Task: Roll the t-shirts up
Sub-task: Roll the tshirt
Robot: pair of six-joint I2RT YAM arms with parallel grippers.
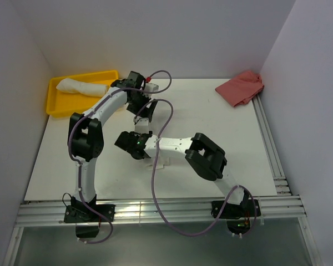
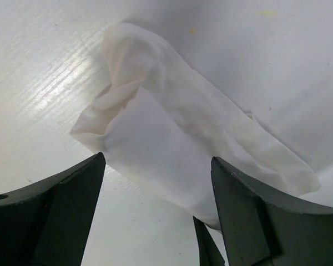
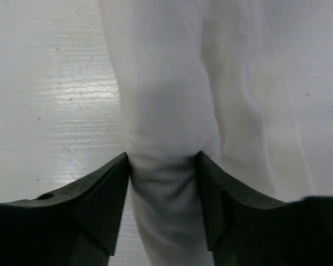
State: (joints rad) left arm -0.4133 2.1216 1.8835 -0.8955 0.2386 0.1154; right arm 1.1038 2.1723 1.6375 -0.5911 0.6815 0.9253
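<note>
The left arm [image 1: 100, 111] rises from the lower left of the top view, bends at its elbow and reaches toward the upper middle, wrist turned down. The right arm [image 1: 172, 145] folds in from the lower right and stretches leftward, ending just below the left wrist.

The left fingers [image 2: 61, 210] stand wide apart above the far end of a rolled t-shirt [image 2: 172, 127] that lies on the tabletop [image 1: 211, 127]. The right fingers [image 3: 83, 216] press the same roll from both sides, and the cloth is pinched narrow between them.

A second rolled t-shirt [image 1: 80, 86] lies in the yellow tray [image 1: 55, 105] at the upper left, close by the left forearm. A pink cloth [image 1: 241, 87] sits in the upper right corner. Bare tabletop spreads between it and the arms, and rails line the right and near edges.
</note>
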